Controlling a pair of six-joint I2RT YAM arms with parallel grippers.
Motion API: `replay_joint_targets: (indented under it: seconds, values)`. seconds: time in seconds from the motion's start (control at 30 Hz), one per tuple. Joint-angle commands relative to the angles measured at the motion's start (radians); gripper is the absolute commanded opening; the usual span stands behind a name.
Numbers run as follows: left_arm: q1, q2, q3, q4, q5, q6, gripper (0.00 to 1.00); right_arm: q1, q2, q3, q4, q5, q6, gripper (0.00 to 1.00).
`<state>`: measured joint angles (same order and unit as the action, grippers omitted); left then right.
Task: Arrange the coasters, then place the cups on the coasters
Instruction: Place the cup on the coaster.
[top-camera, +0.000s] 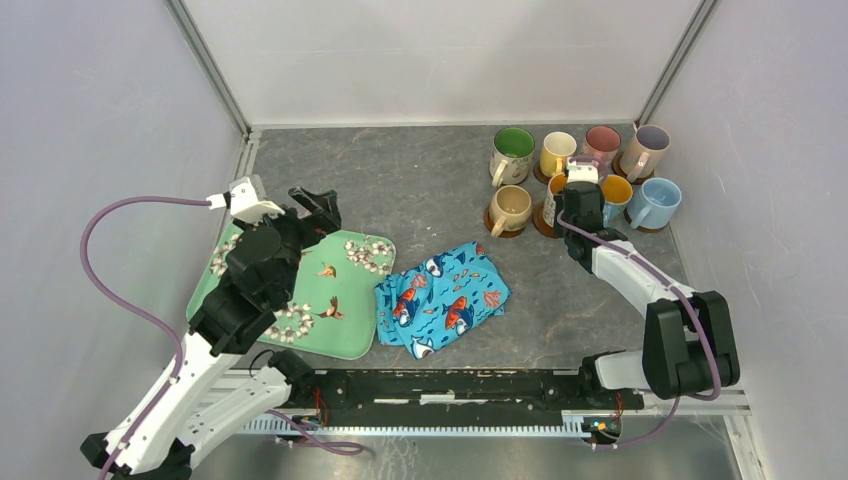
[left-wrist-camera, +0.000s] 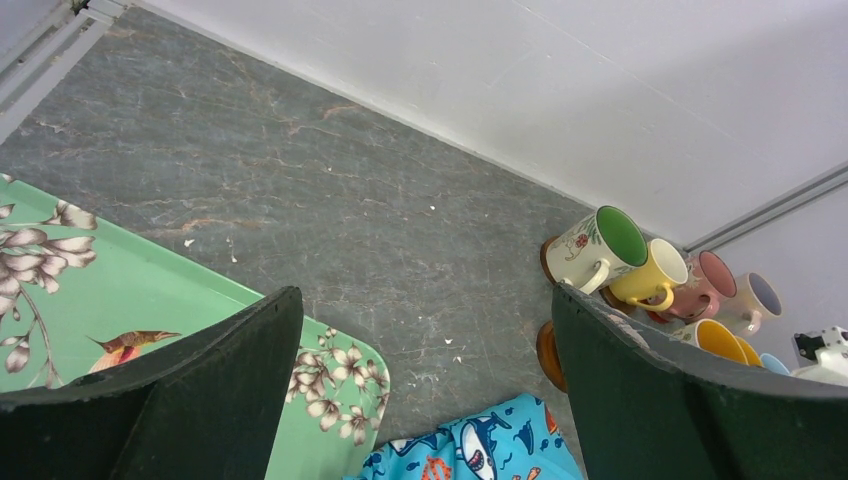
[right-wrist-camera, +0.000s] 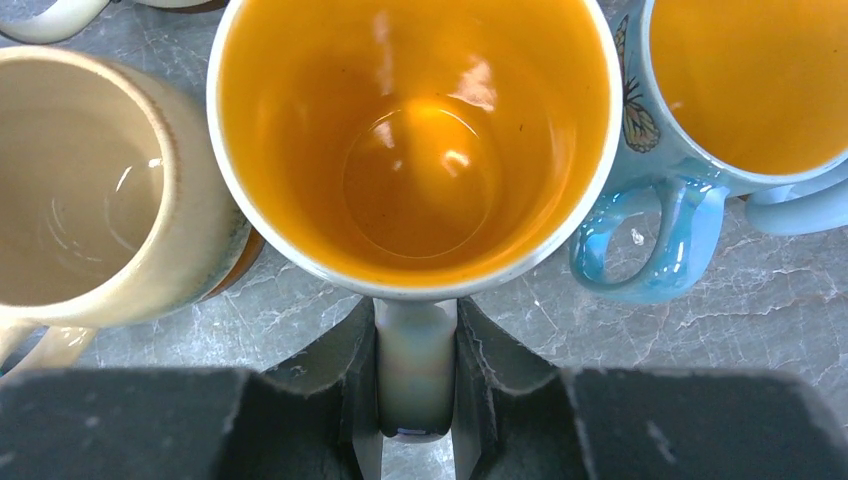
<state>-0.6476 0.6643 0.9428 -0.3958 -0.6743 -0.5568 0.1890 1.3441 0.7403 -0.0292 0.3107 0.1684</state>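
At the far right of the table (top-camera: 420, 180), your right gripper (right-wrist-camera: 415, 345) pinches the handle (right-wrist-camera: 415, 385) of the orange-lined mug (right-wrist-camera: 415, 150), one finger pressed on each side of it. That mug stands upright in the front row of the cluster, between the beige mug (right-wrist-camera: 80, 200) on its left and the blue mug (right-wrist-camera: 740, 80) on its right, both just beside it. A brown coaster (right-wrist-camera: 245, 265) peeks out from under the beige mug; another shows under the held mug. Behind them stand the green-lined mug (top-camera: 512, 152), yellow mug (top-camera: 557, 152), pink mug (top-camera: 602, 142) and lilac-lined mug (top-camera: 648, 145). Your left gripper (left-wrist-camera: 425, 295) hangs with its fingers spread wide and nothing between them, over the far end of the green tray (top-camera: 345, 325), well apart from the mugs. The fish-print cloth (top-camera: 445, 295) lies crumpled just beside the tray.
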Motion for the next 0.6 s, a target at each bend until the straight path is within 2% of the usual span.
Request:
replay_joint_targets:
  seconds: [0.0,0.57]
  values:
    - [-0.001,0.000,0.001,0.002,-0.008,-0.005,1.00,-0.016,-0.004,0.039,0.181,-0.004,0.007,0.00]
    - [-0.001,0.009,0.001,0.003,-0.003,-0.006,1.00,-0.034,0.023,0.002,0.193,-0.036,0.031,0.00]
